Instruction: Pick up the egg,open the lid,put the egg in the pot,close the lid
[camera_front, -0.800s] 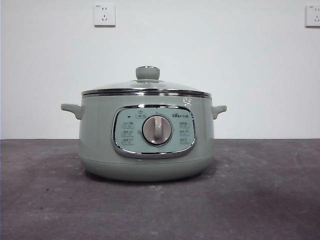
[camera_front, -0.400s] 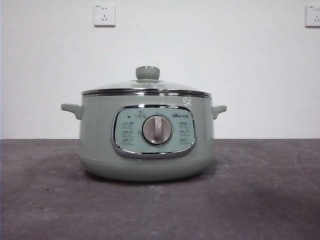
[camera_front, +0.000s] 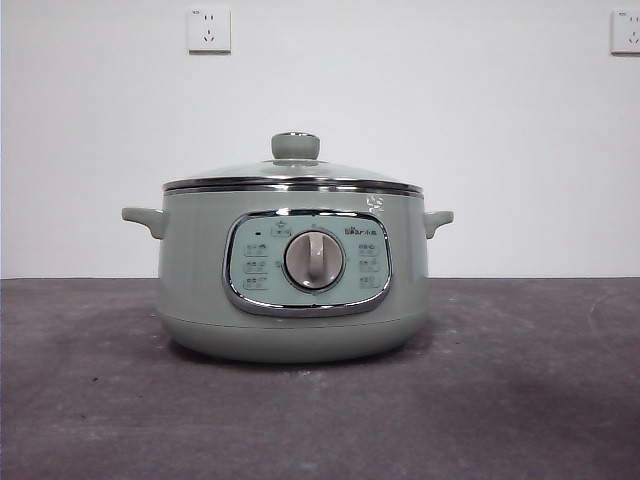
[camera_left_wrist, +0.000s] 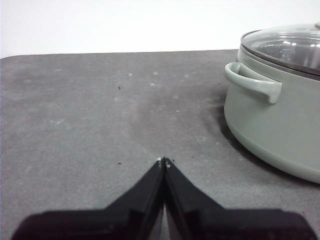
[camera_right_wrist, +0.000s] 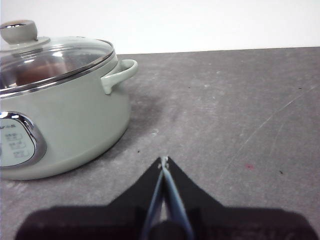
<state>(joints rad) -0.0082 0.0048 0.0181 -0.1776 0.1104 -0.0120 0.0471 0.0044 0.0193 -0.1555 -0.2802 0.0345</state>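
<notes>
The sage-green pot (camera_front: 200, 290) stands in the middle of the table with its dial facing the front view. The glass lid (camera_front: 290, 172) sits shut on it, knob (camera_front: 295, 146) upright. In the right wrist view a brown-orange shape (camera_right_wrist: 31, 74) shows dimly through the lid (camera_right_wrist: 65, 55); it looks like the egg inside the pot (camera_right_wrist: 75, 120). My left gripper (camera_left_wrist: 163, 161) is shut and empty, low over the table beside the pot's (camera_left_wrist: 270, 130) handle side. My right gripper (camera_right_wrist: 163, 160) is shut and empty on the pot's other side. Neither arm shows in the front view.
The dark grey table (camera_front: 520, 380) stretches around the pot. A white wall stands behind it with two sockets (camera_front: 208, 29) (camera_front: 625, 30) high up. The pot's side handles (camera_left_wrist: 252, 82) (camera_right_wrist: 120, 74) stick out toward each gripper.
</notes>
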